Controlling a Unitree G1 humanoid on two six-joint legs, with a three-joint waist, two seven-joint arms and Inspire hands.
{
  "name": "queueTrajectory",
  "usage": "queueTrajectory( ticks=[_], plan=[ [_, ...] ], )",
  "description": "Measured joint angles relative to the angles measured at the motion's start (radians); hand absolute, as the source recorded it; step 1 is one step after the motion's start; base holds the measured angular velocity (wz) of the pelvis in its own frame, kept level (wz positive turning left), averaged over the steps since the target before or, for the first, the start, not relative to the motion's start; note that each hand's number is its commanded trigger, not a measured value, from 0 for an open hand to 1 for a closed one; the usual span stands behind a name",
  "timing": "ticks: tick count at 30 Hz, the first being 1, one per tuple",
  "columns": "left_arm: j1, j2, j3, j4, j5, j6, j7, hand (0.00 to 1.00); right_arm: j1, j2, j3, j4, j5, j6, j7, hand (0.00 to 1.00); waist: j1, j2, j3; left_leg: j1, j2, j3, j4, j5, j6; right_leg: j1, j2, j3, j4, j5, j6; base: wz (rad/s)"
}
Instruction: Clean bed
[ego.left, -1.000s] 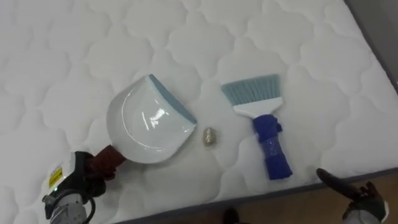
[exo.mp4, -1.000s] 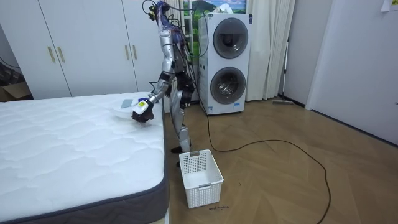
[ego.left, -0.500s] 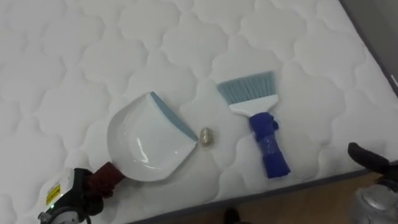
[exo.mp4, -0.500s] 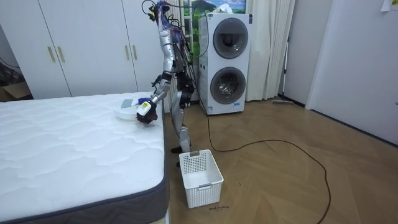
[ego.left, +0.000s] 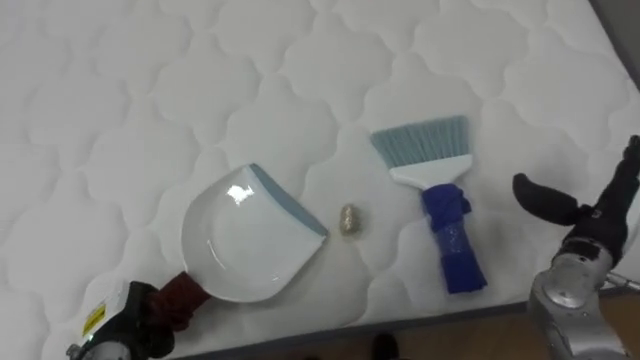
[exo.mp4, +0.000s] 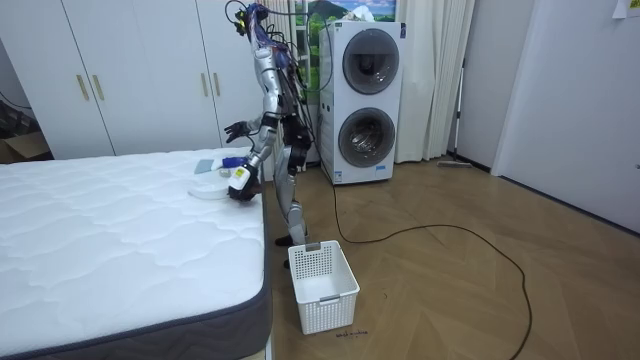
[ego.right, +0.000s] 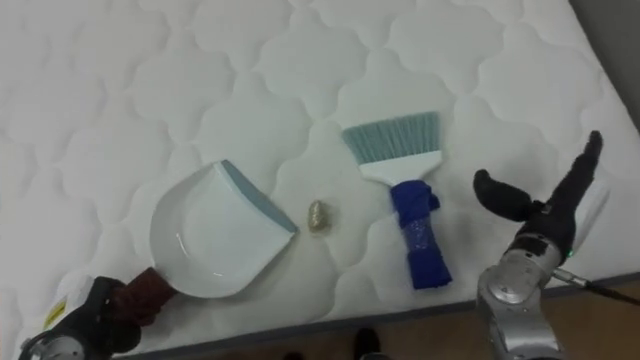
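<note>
Silver metal body, thin silver legs. Bunch of coloured wires on head. Left hand (ego.left: 135, 318): black, yellow sticker on back. Right hand (ego.right: 548, 222): black fingers, white patch, round silver wrist, thin black wire.

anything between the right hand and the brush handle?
Nothing visible. The right hand is open just right of the brush, with bare mattress between them. The crumb lies on the brush's other side, by the dustpan.
</note>
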Motion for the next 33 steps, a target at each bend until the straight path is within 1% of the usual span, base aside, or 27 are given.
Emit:
queueTrajectory(
  ticks=[5, 7, 9, 14, 17, 19, 23, 29, 33],
  plan=[
    [-0.011, 0.001, -0.002, 0.007, 0.0, -0.001, -0.037, 1.0, -0.006, 0.002, 0.063, 0.036, -0.014, 0.007, 0.088, 0.0, 0.012, 0.003, 0.0057, -0.003, 0.0, 0.0, -0.006, 0.0, 0.001, -0.003, -0.001, -0.002, -0.002, -0.001, 0.002, 0.0],
    [-0.011, 0.002, -0.002, 0.007, 0.0, 0.001, -0.055, 1.0, -0.006, 0.002, 0.074, 0.038, -0.036, 0.012, 0.124, 0.0, 0.011, 0.003, 0.0131, -0.006, 0.0, -0.001, -0.006, 0.0, 0.001, -0.005, -0.001, -0.002, -0.003, -0.002, 0.002, 0.0],
    [-0.011, 0.002, -0.002, 0.007, 0.0, 0.003, -0.062, 1.0, -0.006, 0.002, 0.08, 0.038, -0.038, 0.013, 0.143, 0.0, 0.012, 0.001, 0.0145, -0.01, 0.0, -0.001, -0.007, 0.0, 0.001, -0.009, -0.001, -0.002, -0.003, -0.002, 0.002, 0.0],
    [-0.012, 0.003, -0.001, 0.016, 0.0, 0.004, -0.078, 1.0, -0.01, 0.002, 0.084, 0.059, -0.039, 0.013, 0.183, 0.0, 0.019, 0.001, 0.0148, -0.009, -0.002, -0.001, -0.015, 0.0, 0.001, -0.013, -0.001, -0.002, -0.002, -0.002, 0.003, 0.0],
    [-0.014, 0.004, -0.001, 0.016, 0.001, 0.004, -0.085, 1.0, -0.01, 0.002, 0.102, 0.074, -0.041, 0.014, 0.205, 0.0, 0.025, 0.0, 0.0149, -0.008, -0.003, 0.0, -0.015, 0.0, 0.001, -0.013, -0.001, -0.001, -0.003, -0.002, 0.003, 0.0],
    [-0.014, 0.004, -0.001, 0.016, 0.001, 0.005, -0.092, 1.0, -0.009, 0.002, 0.118, 0.076, -0.041, 0.028, 0.226, 0.0, 0.028, 0.0, 0.0149, -0.006, -0.003, 0.0, -0.015, 0.0, 0.001, -0.012, -0.001, -0.001, -0.003, -0.002, 0.003, 0.0],
    [-0.015, 0.004, -0.011, 0.013, 0.0, 0.012, -0.098, 1.0, -0.007, 0.009, 0.123, 0.094, -0.041, 0.034, 0.245, 0.0, 0.029, 0.0, 0.0149, -0.002, -0.001, 0.0, -0.015, 0.0, 0.001, -0.002, -0.001, -0.006, -0.021, -0.002, 0.004, 0.01],
    [-0.023, 0.006, -0.025, 0.006, -0.002, 0.021, -0.113, 1.0, -0.009, 0.015, 0.131, 0.202, -0.069, 0.04, 0.269, 0.0, 0.029, -0.001, 0.015, -0.003, -0.003, -0.007, -0.015, 0.0, 0.001, 0.002, -0.005, -0.017, -0.017, -0.002, 0.004, 0.03],
    [-0.03, 0.007, -0.039, 0.003, -0.028, 0.022, -0.125, 1.0, -0.025, 0.015, 0.132, 0.26, -0.078, 0.043, 0.276, 0.0, 0.034, 0.001, 0.0151, -0.009, -0.003, -0.01, -0.007, 0.0, 0.001, 0.003, -0.008, -0.025, -0.015, -0.002, 0.004, 0.07]
  ],
)
